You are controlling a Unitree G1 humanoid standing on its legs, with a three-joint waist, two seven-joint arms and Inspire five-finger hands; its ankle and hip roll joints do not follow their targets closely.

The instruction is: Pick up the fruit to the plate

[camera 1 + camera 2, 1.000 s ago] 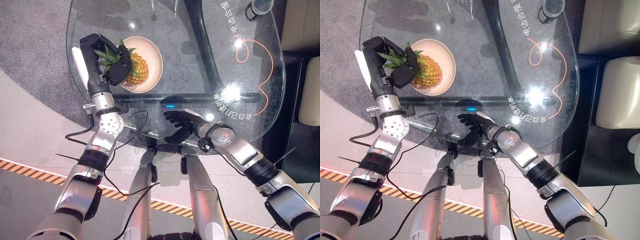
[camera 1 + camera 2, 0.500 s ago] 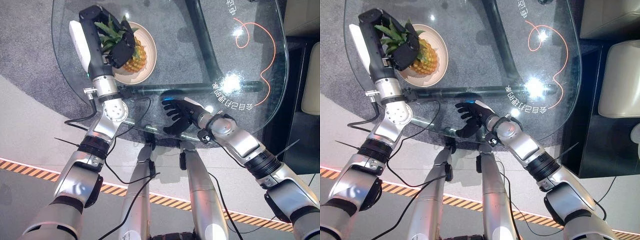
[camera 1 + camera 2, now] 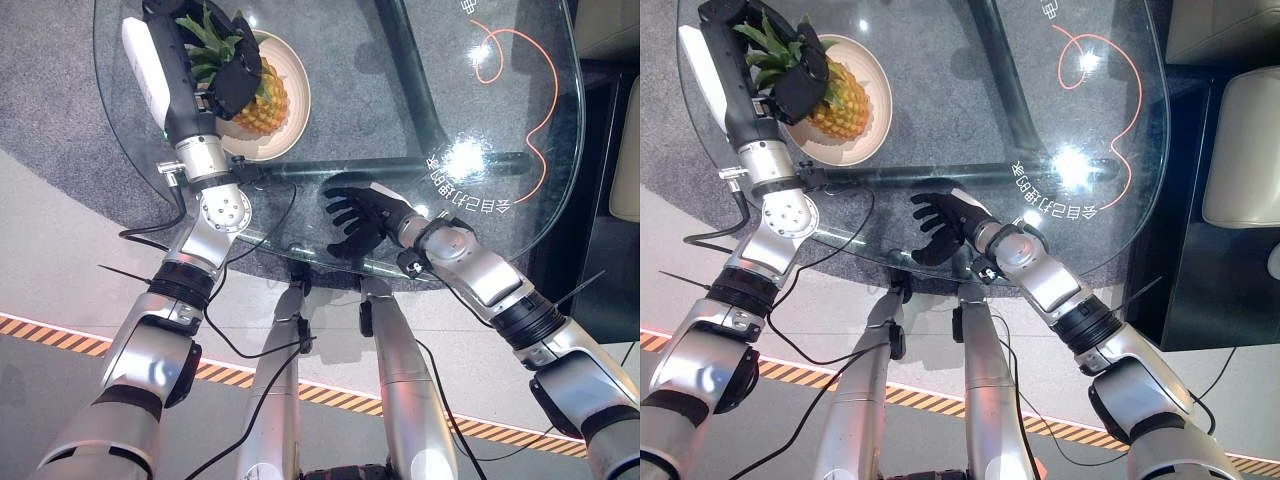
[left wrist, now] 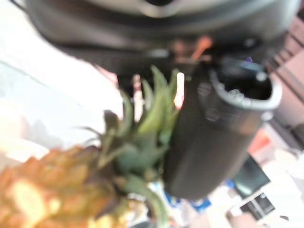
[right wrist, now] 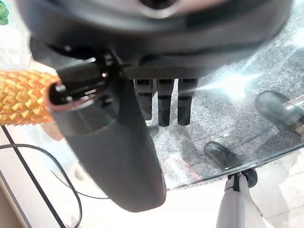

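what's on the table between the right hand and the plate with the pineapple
Nothing sits there. In the left eye view, bare glass table separates the right hand from the plate with the pineapple.

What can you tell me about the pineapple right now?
The pineapple is small, with a golden-orange scaly body and a crown of stiff green leaves. It lies tilted over the pale round plate on the glass table, crown toward the table's left edge. The left hand is curled round it where crown meets body. Whether its body rests on the plate cannot be told.
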